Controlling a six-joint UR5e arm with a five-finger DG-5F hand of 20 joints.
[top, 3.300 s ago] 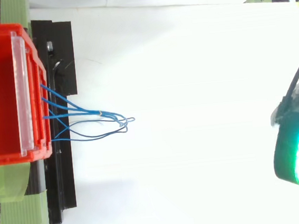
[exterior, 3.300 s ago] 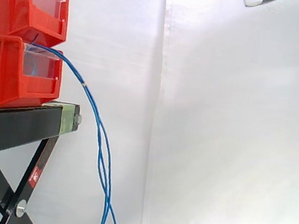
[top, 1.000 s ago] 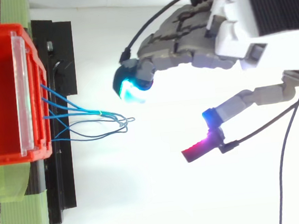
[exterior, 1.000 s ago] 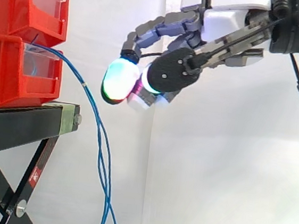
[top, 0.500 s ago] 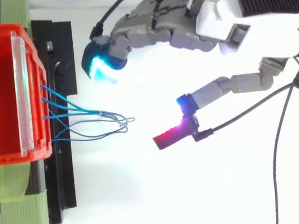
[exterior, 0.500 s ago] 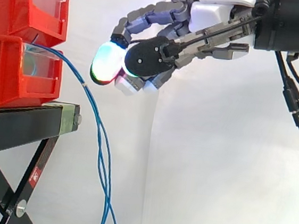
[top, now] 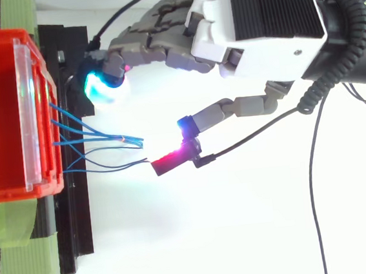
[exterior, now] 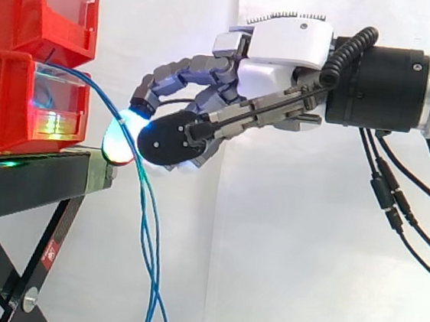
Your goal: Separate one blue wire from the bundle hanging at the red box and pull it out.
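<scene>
Blue wires (exterior: 148, 246) hang as bundle from front of lower red box (exterior: 4, 116), drooping past edge of black bench (exterior: 20, 183) before white curtain (exterior: 305, 255). Upper red box (exterior: 24, 2) stacked on top. My hand (exterior: 280, 52) reaches in from right at lower box's level, open: fingers loosely bent, thumb held apart, nothing gripped. From above, bundle lies between cyan-glowing fingertips (top: 103, 86) and red-glowing thumb (top: 169, 163) at wires' outer end. Cannot tell whether pads touch wires. Green tape (top: 19, 256) beside box.
</scene>
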